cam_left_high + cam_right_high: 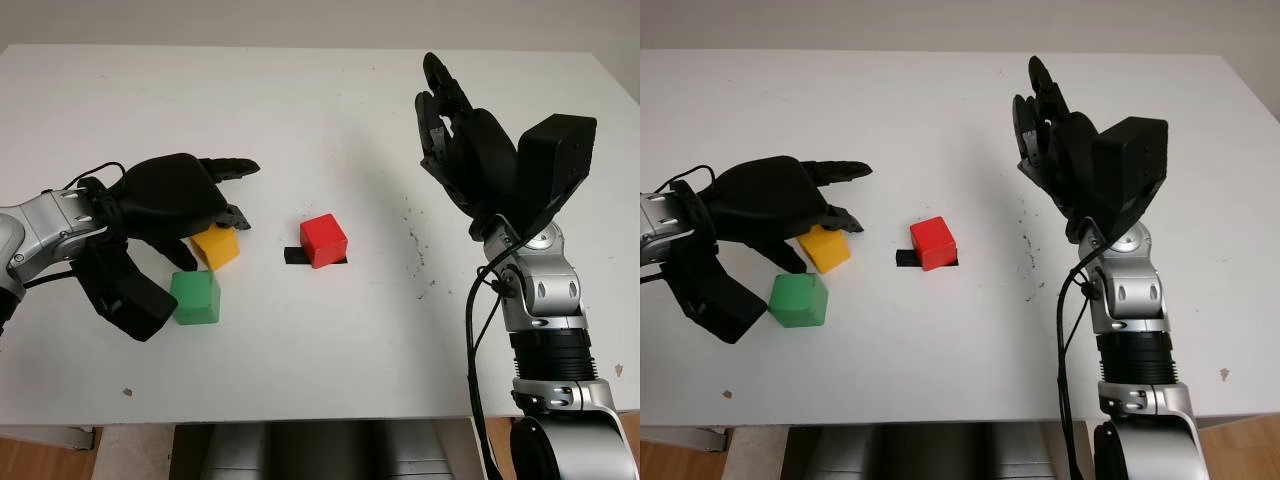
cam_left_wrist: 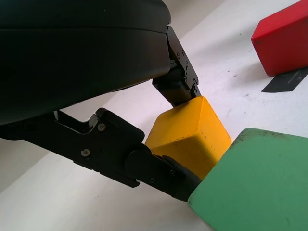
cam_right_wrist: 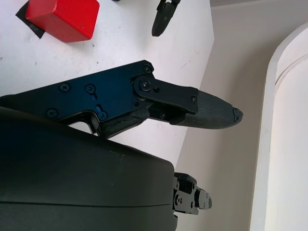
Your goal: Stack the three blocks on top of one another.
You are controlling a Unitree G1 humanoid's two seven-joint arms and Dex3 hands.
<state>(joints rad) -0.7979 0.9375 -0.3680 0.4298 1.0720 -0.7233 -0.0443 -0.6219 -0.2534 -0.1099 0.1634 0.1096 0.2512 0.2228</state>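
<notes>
I have the left hand [image 1: 165, 205] low over the yellow block [image 1: 217, 246] at the left of the head frame; in the left wrist view its fingers [image 2: 144, 161] are still open on two sides of that block, so I judge it not yet pinched, though I cannot tell whether it is clear of the tabletop; the green block [image 1: 196, 297] sits just below it in the frame, one corner touching or nearly touching the yellow one; the red block [image 1: 324, 240] stands near the middle of the frame on a strip of black tape [image 1: 293, 257], apart from both; the right hand [image 1: 465, 135] hangs raised at the upper right, holding nothing, fingers uncurled. To do this step well I would lift straight up before moving sideways, so the yellow block clears the green corner without dragging it; then keep the block level, centre it over whichever block serves as base, and lower until the faces meet before letting go; a tilted grip is the likely fault.
</notes>
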